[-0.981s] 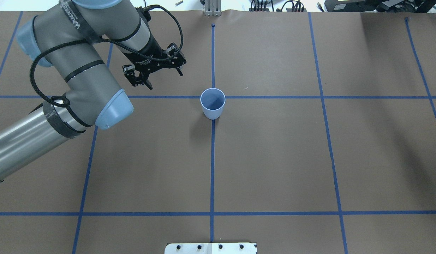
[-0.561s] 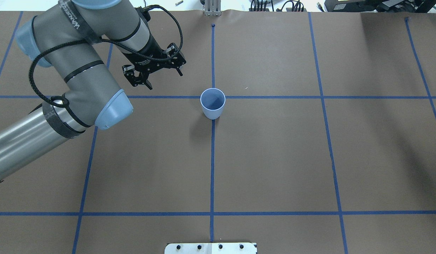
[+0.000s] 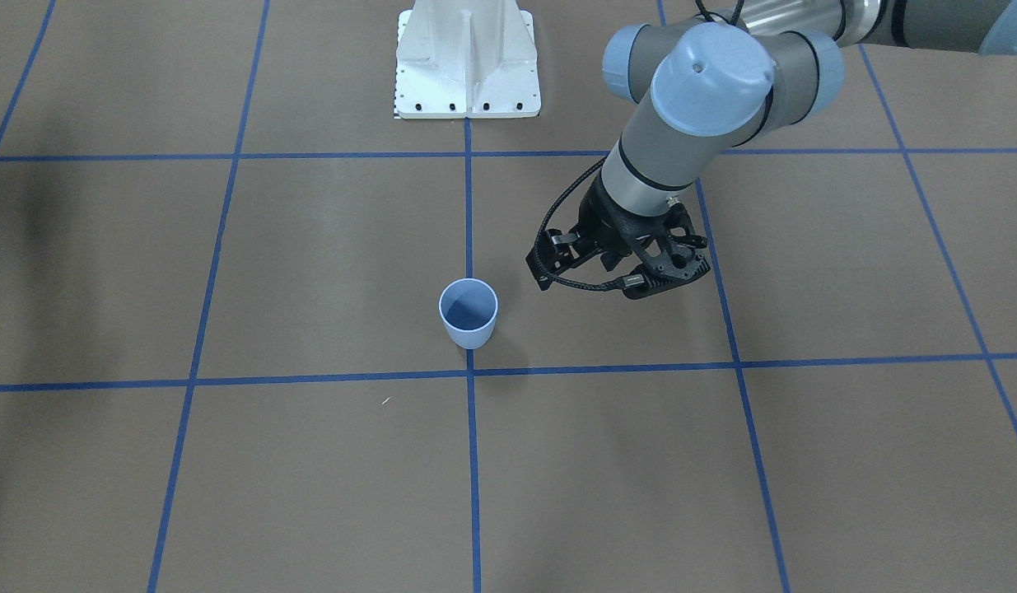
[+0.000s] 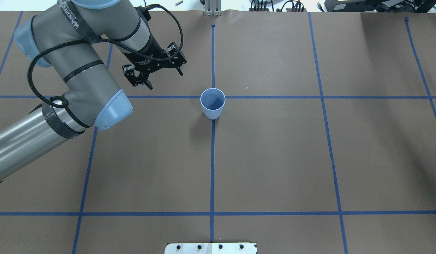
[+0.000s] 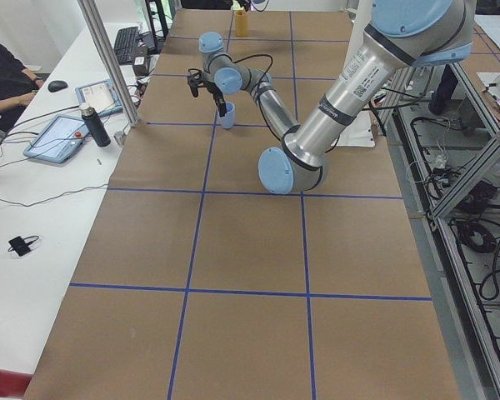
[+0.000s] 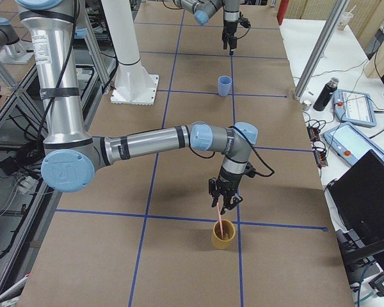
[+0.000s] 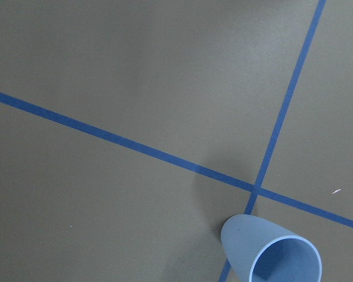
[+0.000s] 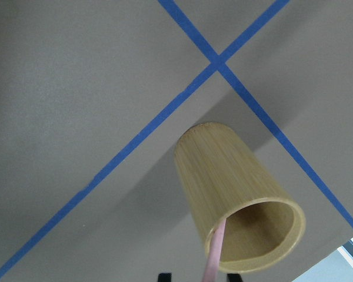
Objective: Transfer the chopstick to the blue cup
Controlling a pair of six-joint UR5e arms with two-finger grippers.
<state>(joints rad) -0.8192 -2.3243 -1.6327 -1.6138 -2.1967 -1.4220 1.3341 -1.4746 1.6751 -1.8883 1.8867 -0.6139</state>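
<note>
The blue cup (image 4: 213, 103) (image 3: 468, 313) (image 7: 270, 252) stands upright where two blue tape lines cross, and nothing shows inside it. My left gripper (image 4: 165, 80) hovers open and holds nothing, to the cup's left and a little beyond it. Far off on the robot's right side, one pink chopstick (image 6: 220, 220) (image 8: 215, 252) leans out of a bamboo cup (image 6: 223, 235) (image 8: 229, 188). My right gripper (image 6: 223, 204) is at the stick's upper end. Only dark finger edges show in the right wrist view, so I cannot tell whether it grips the stick.
Brown paper with a blue tape grid (image 4: 327, 141) covers the table. A tiny white fleck (image 4: 245, 88) lies beyond the blue cup on the right. The white robot base plate (image 3: 467, 58) sits at the near edge. Tablets, a bottle and a person's arm (image 5: 8, 83) are on a side desk.
</note>
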